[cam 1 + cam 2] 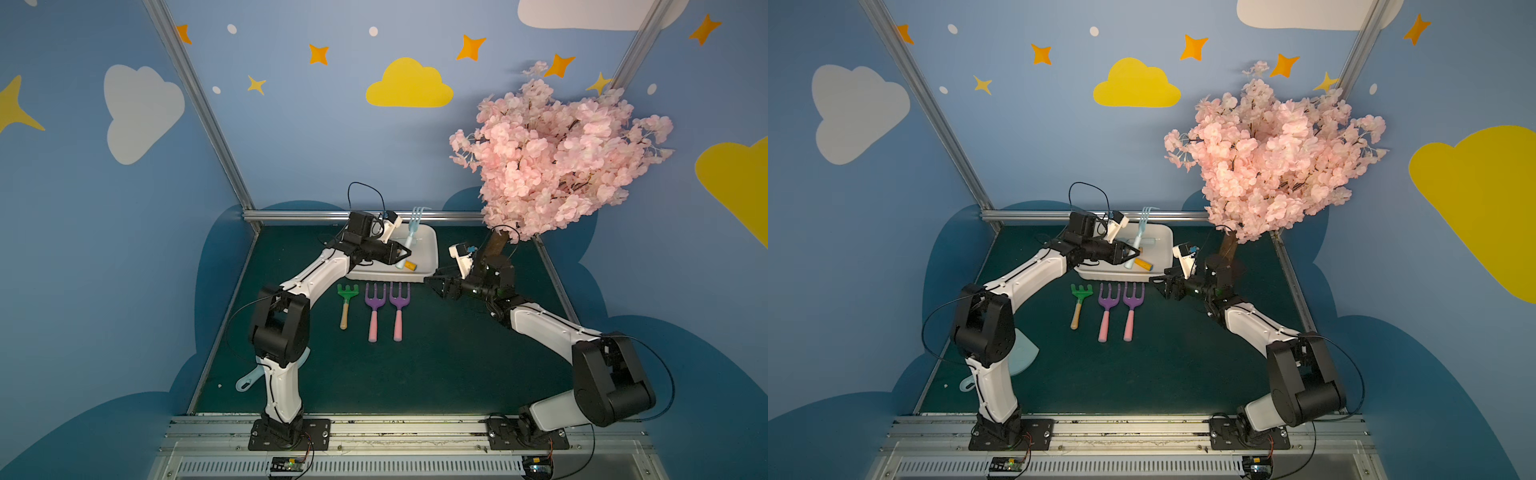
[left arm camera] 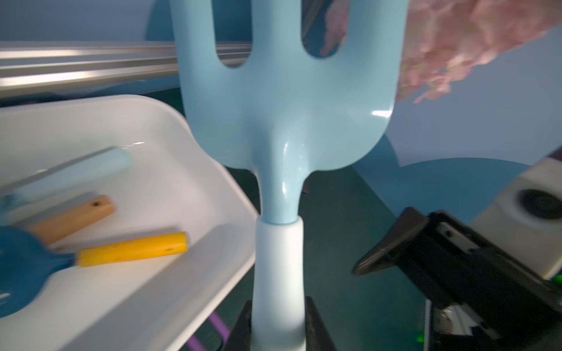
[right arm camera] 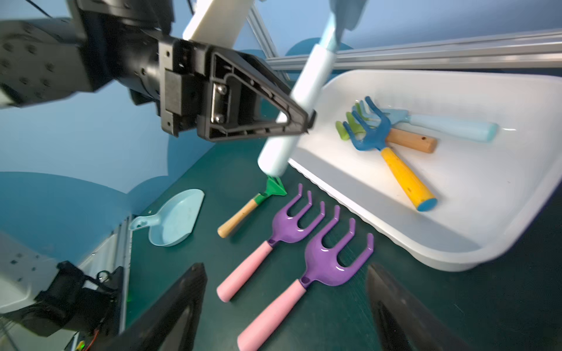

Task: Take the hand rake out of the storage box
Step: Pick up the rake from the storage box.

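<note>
So the left jaws are clamped on the pale-blue plastic hand rake (image 2: 282, 121), tines-up over the rim of the white plastic storage box (image 3: 486, 197). Basically out, I'd say; it just needs setting on the green surface (image 1: 415, 374). The right jaws gape wide, empty.

Walls (image 1: 291, 145): blue, painted with white and yellow clouds, orange stars.
Floor mat (image 1: 436, 353): dark green, lay beneath left claw (image 1: 409, 250) and right claw (image 1: 433, 284).
Frame rail (image 1: 299, 215): aluminium, ran behind left claw.
Blossom tree (image 1: 557, 153): pink, stood behind right claw.
</note>
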Robot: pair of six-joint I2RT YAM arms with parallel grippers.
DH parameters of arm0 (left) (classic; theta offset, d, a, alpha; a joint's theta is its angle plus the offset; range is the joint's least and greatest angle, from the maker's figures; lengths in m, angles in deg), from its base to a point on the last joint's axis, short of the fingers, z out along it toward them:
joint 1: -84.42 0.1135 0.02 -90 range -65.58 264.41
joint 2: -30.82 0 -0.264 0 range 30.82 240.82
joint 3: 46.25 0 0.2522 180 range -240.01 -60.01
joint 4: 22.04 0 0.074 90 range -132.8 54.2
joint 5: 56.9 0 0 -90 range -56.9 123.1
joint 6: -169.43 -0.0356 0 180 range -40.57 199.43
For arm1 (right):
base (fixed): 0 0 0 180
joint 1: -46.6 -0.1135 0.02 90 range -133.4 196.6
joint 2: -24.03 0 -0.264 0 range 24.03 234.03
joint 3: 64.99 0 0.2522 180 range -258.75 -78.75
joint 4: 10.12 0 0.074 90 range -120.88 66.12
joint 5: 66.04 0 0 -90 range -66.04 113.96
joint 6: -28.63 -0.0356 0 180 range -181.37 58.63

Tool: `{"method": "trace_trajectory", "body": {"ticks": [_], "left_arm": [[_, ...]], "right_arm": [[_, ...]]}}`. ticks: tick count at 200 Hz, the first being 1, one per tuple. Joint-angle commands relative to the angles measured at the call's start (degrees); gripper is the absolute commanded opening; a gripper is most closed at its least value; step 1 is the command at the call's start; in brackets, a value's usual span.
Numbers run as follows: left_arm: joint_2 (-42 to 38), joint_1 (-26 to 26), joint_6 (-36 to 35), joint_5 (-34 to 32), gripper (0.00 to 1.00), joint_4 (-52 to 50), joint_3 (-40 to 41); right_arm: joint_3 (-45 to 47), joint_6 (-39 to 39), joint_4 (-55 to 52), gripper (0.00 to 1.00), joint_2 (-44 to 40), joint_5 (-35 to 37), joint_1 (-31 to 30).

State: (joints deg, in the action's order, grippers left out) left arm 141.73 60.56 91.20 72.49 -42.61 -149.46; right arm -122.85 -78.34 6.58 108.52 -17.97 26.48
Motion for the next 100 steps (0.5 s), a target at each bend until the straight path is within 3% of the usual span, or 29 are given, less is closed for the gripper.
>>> {"method": "trace_trajectory", "body": {"ticks": [1, 26, 79, 100], "left_arm": [[0.64, -2.69, 8.82, 13.15, 0.03, 13.4, 2.18], [2.36, -2.46, 14.08, 17.3, 0.03, 20.41, 3.38], [3.22, -2.88, 12.07, 21.01, 0.03, 18.42, 3.14], [3.69, -3.21, 9.87, 22.2, 0.03, 15.93, 2.66]], "right_arm": [[2.72, -11.72, 21.36, 0.71, -0.2, -8.25, 1.99], [2.79, -16.72, 26.83, 0.59, 1.46, -12.03, 3.67], [1.94, -19.15, 27.58, 0.58, 2.77, -9.7, 6.23], [-1.1, -18.9, 23.08, 0.55, 4.15, -9.44, 6.31]]}}
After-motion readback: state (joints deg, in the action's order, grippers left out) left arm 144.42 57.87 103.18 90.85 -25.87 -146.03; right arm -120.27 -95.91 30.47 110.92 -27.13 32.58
